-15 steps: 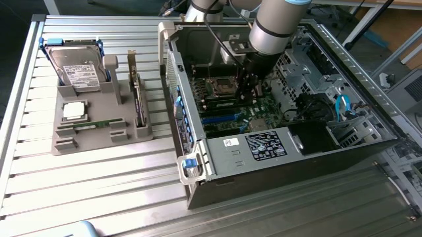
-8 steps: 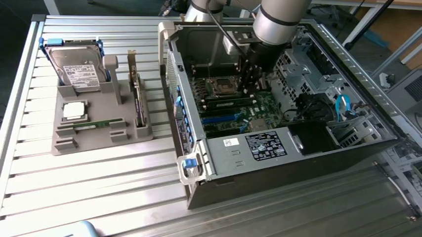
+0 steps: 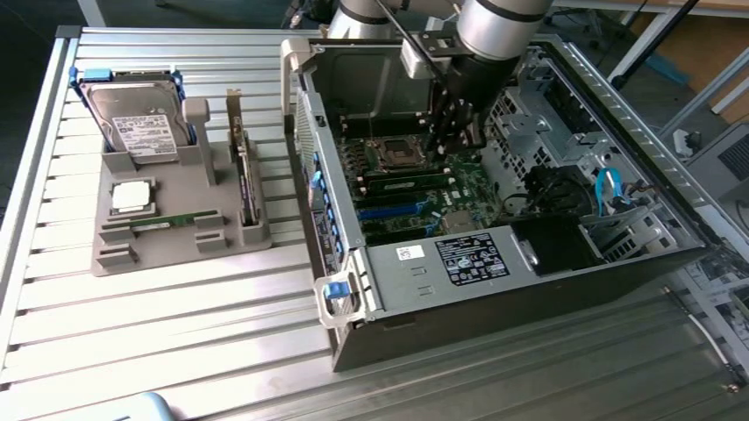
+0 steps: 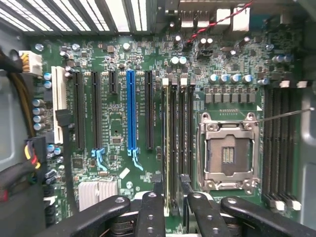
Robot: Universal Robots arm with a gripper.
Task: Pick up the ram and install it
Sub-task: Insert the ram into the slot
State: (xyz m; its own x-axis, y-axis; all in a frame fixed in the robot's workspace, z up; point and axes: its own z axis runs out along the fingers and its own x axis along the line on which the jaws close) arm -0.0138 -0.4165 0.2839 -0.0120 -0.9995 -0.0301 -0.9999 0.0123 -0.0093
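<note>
Right now the gripper [image 3: 451,145] hangs inside the open computer case [image 3: 492,338], low over the motherboard [image 3: 468,189]. In the wrist view its two black fingers [image 4: 150,217] stand a little apart and there is nothing between their pads; the gripper [image 4: 177,207] holds no object. The fingers stand on both sides of a group of long memory slots, just beside the empty processor socket [image 4: 227,153]. In one of these slots a thin memory module [image 4: 170,148] sits on its edge. In the exterior view it shows as a narrow green strip [image 3: 404,182] at about seven o'clock from the fingertips.

The ram [image 3: 174,219] lies well apart from the gripper, outside the case. It rests flat in a gray holder [image 3: 117,259] on the slatted table [image 3: 175,333], at nine o'clock from the case in the exterior view. In the same holder, the silver processor chip [image 3: 131,197] is at eleven o'clock from the ram and the hard drive [image 3: 140,123] stands at twelve o'clock. The expansion card [image 3: 246,189] stands upright at about two o'clock, between the ram and the case wall.
</note>
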